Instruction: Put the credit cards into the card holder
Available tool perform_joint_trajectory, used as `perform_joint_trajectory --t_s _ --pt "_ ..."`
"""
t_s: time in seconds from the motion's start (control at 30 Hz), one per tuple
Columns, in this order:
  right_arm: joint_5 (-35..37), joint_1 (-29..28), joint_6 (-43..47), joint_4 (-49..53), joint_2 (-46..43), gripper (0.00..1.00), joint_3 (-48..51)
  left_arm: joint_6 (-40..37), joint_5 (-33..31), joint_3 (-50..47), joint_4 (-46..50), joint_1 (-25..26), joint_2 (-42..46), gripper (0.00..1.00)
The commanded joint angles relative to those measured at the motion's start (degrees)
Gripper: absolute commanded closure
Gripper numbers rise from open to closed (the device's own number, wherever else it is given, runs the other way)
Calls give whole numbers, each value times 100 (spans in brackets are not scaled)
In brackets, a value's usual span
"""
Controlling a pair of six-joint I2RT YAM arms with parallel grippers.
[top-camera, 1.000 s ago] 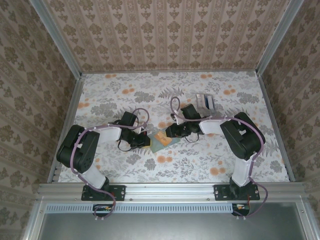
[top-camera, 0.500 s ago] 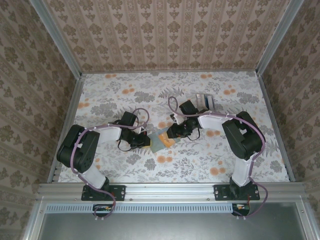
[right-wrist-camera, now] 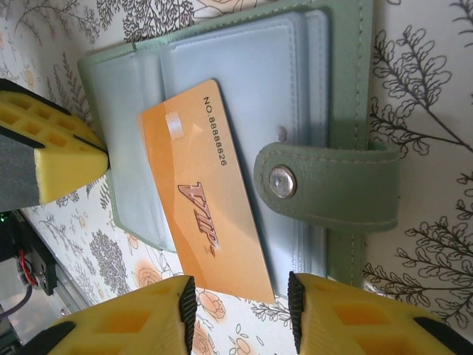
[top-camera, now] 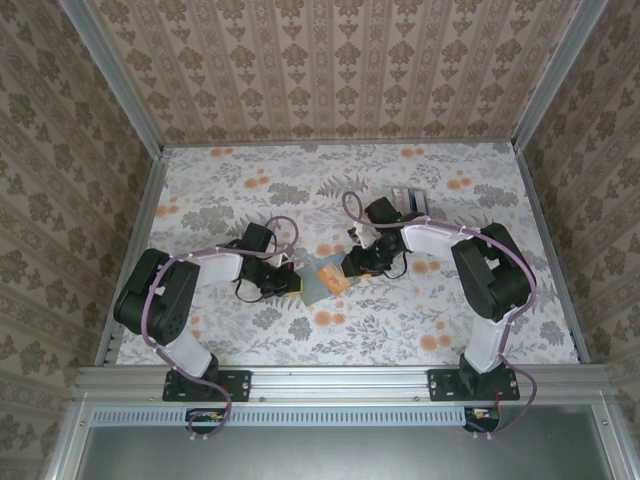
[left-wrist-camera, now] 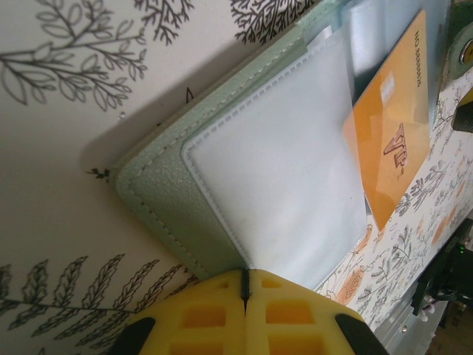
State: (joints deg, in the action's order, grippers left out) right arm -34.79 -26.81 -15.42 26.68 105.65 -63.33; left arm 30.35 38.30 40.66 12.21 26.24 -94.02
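I'm pinching the edge of the card holder (right-wrist-camera: 222, 66) in shut left fingers (left-wrist-camera: 247, 303); right fingers (right-wrist-camera: 325, 314) are gaping empty astride the orange card (right-wrist-camera: 211, 200), its length running toward 11 o'clock.

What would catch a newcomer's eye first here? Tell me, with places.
An orange card lies across the open card holder at the middle of the table. The left gripper is shut on the holder's edge, while the right gripper stands open on either side of the card's end. More cards lie farther back, to the right.
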Motion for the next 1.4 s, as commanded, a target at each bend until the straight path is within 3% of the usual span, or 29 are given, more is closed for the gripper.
perform_joint_trajectory --t_s 0.0,0.6,1.37 --pt "-112 -26 75 321 126 60 -120 -108 -244 -59 168 65 -205 100" --pt "-159 -97 -476 -121 128 63 326 -120 -313 -50 194 163 -250 100" --pt "-639 -127 -601 -321 7 94 360 -231 -478 20 377 294 -233 100"
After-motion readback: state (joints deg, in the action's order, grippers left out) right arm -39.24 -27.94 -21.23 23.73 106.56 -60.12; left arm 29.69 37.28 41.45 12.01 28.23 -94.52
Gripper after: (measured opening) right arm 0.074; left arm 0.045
